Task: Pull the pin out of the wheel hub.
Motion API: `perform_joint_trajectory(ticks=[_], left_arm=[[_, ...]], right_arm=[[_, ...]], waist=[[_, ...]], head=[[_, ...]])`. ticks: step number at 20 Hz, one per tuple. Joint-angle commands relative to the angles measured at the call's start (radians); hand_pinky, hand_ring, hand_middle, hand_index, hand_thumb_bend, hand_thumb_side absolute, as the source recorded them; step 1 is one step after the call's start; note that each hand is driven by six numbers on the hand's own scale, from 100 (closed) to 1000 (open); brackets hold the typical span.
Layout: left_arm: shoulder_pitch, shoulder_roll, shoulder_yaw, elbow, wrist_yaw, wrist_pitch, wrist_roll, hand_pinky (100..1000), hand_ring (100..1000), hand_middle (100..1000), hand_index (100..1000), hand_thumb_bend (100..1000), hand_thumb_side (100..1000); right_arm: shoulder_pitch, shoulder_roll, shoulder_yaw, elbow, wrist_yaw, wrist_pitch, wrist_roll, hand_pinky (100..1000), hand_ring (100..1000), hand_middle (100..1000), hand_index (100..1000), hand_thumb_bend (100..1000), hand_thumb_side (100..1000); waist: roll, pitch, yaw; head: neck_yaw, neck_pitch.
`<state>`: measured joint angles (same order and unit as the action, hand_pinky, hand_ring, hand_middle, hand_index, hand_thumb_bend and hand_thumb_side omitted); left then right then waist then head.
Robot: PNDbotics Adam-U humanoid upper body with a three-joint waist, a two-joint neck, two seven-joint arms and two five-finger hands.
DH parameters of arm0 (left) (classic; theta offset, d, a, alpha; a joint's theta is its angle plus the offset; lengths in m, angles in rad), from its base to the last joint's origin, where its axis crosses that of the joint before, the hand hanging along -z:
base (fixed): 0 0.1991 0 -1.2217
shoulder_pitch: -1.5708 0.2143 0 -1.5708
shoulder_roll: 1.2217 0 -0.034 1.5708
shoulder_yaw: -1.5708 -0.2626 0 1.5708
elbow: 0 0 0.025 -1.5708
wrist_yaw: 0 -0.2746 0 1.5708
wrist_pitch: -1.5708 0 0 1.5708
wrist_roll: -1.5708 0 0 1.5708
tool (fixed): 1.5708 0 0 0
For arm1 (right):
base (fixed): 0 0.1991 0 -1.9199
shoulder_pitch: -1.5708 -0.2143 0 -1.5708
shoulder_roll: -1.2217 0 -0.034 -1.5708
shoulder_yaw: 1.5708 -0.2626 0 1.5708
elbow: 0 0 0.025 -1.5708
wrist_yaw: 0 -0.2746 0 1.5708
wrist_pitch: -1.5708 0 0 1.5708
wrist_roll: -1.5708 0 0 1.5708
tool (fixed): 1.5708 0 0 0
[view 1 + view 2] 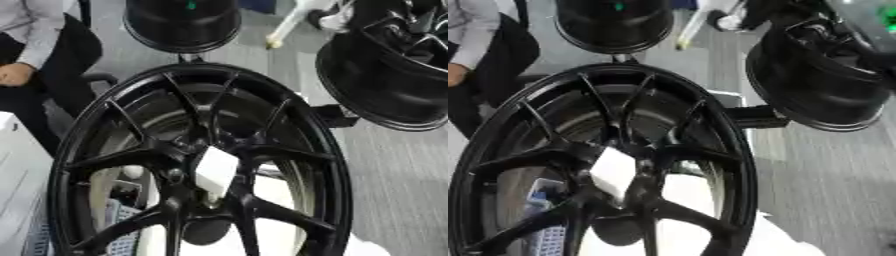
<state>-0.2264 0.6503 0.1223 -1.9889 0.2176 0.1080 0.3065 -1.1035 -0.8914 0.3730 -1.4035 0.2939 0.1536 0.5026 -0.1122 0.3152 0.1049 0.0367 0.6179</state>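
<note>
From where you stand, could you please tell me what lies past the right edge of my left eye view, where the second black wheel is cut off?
Observer: In the right eye view, that second black wheel shows its whole right rim, with grey floor below it.
Operator: Thank you. Is there anything above it?
Observer: A blurred green patch sits in the top right corner. I cannot tell what it is.
Operator: Do the robot's hands show there?
Observer: Yes, the right hand shows there. The white flat-faced piece sits at the centre of the large black spoked wheel hub, with nothing touching it.
</note>
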Motion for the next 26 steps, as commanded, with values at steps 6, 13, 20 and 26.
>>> perform_joint_trajectory(ticks=[6,13,20,26], left_arm=[[0.002,0.033,0.019,-0.011,-0.005,-0.005,0.01,786,718,597,773,219,391],[0.017,0.03,0.03,-0.011,-0.008,-0.008,0.023,788,724,597,773,217,388],[0.02,0.026,0.03,-0.011,-0.006,-0.006,0.025,789,738,598,774,219,388],[0.021,0.024,0.032,-0.011,-0.007,-0.007,0.026,790,739,598,774,218,390]], right_arm=[[0.478,-0.382,-0.343,-0.146,-0.145,0.098,-0.185,858,634,357,644,100,100],[0.726,-0.397,-0.524,-0.092,-0.157,0.153,-0.256,896,833,734,816,201,273],[0.779,-0.371,-0.567,-0.021,-0.082,0.2,-0.191,918,917,852,883,204,441],[0.78,-0.358,-0.582,-0.018,-0.071,0.202,-0.204,908,900,829,874,201,416]], waist=[[0.034,-0.03,-0.036],[0.053,-0.039,-0.078],[0.059,-0.047,-0.092],[0.059,-0.046,-0.093]], head=[[0.036,0.03],[0.071,0.042],[0.074,0.051],[0.075,0.056]])
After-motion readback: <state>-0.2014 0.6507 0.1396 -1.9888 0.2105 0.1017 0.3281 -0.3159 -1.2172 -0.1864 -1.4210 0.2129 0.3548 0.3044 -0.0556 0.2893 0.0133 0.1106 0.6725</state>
